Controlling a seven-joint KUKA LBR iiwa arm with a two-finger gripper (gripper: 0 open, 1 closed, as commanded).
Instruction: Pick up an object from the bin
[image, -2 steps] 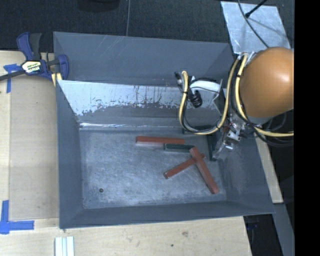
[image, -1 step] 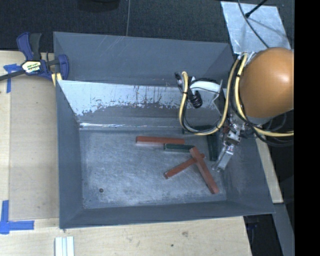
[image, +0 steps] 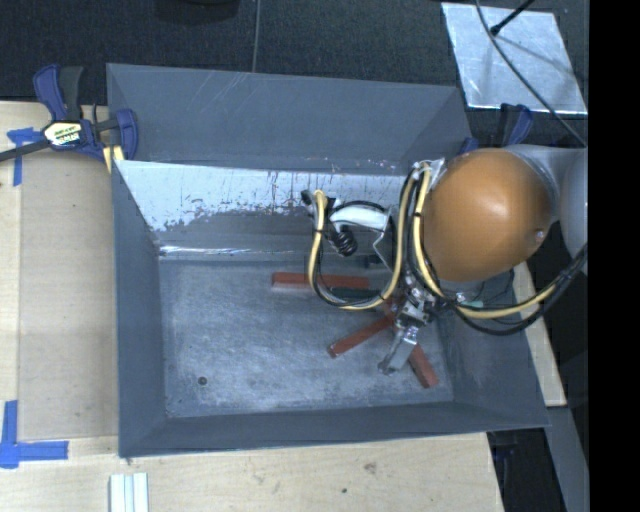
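My gripper is low in the right part of the bin, close above the floor. A reddish-brown bar lies slanted just to its left, with its right end under the gripper body. A second, shorter reddish-brown bar lies right beside the gripper on its right, near the bin's right wall. A third flat reddish-brown bar rests farther back towards the middle, partly crossed by a yellow cable loop. Nothing shows in the gripper's grasp.
The arm's orange dome and its yellow and black cables hang over the bin's right rear part. A small dark speck lies on the floor at the front left. The bin's sloping walls rise on all sides.
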